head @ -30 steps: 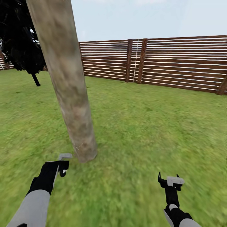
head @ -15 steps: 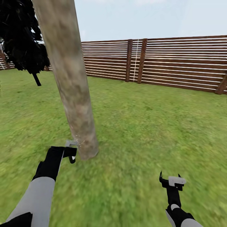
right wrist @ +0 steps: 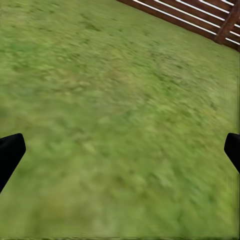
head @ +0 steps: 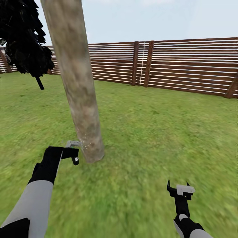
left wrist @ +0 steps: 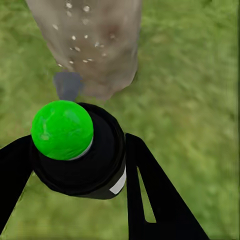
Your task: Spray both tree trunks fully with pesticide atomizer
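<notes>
Head view: left tool point(head: 73, 152) holds the sprayer low beside the tree trunk point(head: 79, 96) base on the lawn point(head: 148, 132); right tool point(head: 178, 190) hangs wide, empty. Left wrist view: fingers clamp the sprayer point(left wrist: 80, 150) body below its green cap point(left wrist: 62, 129); white specks dot the bark. Likely light, rigid, smooth-sided; mid-body grip suits. Right wrist view: spread fingertips point(right wrist: 10, 155) over grass.

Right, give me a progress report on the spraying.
Done: the pesticide atomizer is picked up, clamped in the left hand. In hand: it is aimed at the tree trunk base, where pale specks show. Left: the trunk's upper part looks unspeckled; the second tree is visible. The right hand is open.
</notes>
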You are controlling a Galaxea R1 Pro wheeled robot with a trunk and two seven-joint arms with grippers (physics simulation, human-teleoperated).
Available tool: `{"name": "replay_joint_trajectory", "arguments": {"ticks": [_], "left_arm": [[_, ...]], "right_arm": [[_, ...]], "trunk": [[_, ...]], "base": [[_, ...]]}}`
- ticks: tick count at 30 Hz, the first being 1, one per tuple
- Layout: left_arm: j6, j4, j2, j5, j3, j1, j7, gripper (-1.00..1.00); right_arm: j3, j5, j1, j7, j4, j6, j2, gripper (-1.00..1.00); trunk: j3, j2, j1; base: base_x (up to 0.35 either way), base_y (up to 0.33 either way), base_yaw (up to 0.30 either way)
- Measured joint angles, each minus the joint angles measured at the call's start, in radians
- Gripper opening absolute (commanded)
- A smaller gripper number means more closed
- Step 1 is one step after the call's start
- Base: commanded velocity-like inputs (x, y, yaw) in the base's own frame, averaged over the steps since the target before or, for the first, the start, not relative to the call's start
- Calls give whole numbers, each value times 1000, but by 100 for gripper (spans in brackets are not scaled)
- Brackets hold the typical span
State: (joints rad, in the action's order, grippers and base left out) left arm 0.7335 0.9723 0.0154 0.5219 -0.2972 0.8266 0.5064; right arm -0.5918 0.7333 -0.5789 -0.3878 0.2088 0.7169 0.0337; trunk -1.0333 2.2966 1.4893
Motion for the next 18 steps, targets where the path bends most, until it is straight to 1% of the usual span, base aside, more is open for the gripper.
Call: {"name": "replay_joint_trajectory", "arguments": {"ticks": [1, 2, 3, 4, 5, 6, 7, 8, 9, 10, 11, 12, 14, 16, 17, 18], "left_arm": [[0, 0, 6, 2, -1, 14, 0, -100], [-2, -1, 28, 11, -6, 39, 1, -100], [1, -1, 60, 10, -7, 53, 1, -100], [12, -2, 79, 7, -5, 59, 2, -100], [42, -1, 83, 2, -1, 61, 3, -100], [70, 0, 80, -2, 3, 64, 5, -100], [101, 1, 53, -8, 36, 72, 16, -100], [116, 1, 23, -21, 79, 83, 21, -100], [120, 3, 10, -11, 105, 98, 22, -100], [149, 14, 2, -7, 122, 118, 24, -100], [171, 23, 1, 0, 127, 126, 24, -100], [207, 40, 7, 3, 131, 134, 25, -100], [229, 59, 22, 7, 129, 144, 27, -100], [236, 84, 57, 8, 126, 150, 28, -100], [238, 93, 82, -2, 125, 150, 38, -100], [241, 97, 92, -14, 126, 145, 54, -100]], "right_arm": [[0, 0, 0, 0, 0, 0, 0, 100], [0, 0, 0, 0, 0, 0, 0, 100], [0, 0, 0, 0, 0, 0, 0, 100], [0, 0, 0, 0, 0, 0, 0, 100], [0, 0, 0, 0, 0, 0, 0, 100], [0, 0, 0, 0, 1, 0, 0, 100], [0, 0, 0, 0, 0, 0, 0, 100], [0, 0, 0, 0, 0, 0, 0, 100], [0, 0, 0, 0, 0, 0, 0, 100], [0, 0, 0, 0, 0, 0, 0, 100], [0, 0, 0, 0, 0, 0, 0, 100], [0, 0, 0, 0, 0, 0, 0, 100], [0, 0, 0, 0, 0, 0, 0, 100], [0, 0, 0, 0, 0, 0, 0, 100], [0, 0, 0, 0, 0, 0, 0, 100], [0, 0, 0, 0, 0, 0, 0, 100]], "trunk": [[0, 0, 0], [0, 0, 0], [0, 0, 0], [0, 0, 0], [0, 0, 0], [0, 0, 0], [0, 0, 0], [0, 0, 0], [0, 0, 0], [0, 0, 0], [0, 0, 0], [0, 0, 0], [0, 0, 0], [0, 0, 0], [0, 0, 0], [0, 0, 0]], "base": [[-33, 0, 0], [-13, 0, 0], [-7, 0, 0], [-3, 0, 0], [-1, 0, 0], [0, 0, 0], [0, 0, 0], [0, 0, 0], [0, 0, 0], [0, 0, 0], [0, 0, 0], [0, 0, 0], [0, 0, 0], [0, 0, 0], [0, 0, 0], [0, 0, 0]]}}
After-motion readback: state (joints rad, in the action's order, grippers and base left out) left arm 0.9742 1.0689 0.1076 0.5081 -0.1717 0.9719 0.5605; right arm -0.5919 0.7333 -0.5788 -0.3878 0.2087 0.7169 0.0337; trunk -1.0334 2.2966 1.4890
